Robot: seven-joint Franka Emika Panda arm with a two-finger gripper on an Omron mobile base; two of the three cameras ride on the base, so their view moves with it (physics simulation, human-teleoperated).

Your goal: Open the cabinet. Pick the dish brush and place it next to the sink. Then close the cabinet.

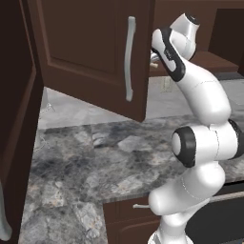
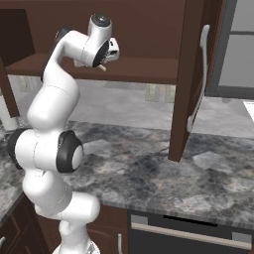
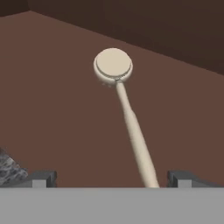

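Your gripper (image 3: 111, 179) is reaching into the open cabinet (image 1: 86, 52), jaws standing apart. The dish brush (image 3: 127, 109), pale here, is lying on the cabinet shelf (image 2: 144, 69) between them, its handle running toward you.

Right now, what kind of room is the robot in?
Most likely a kitchen: dark wooden cabinet doors hang open over a grey stone counter, and a long-handled dish brush lies on the cabinet shelf.
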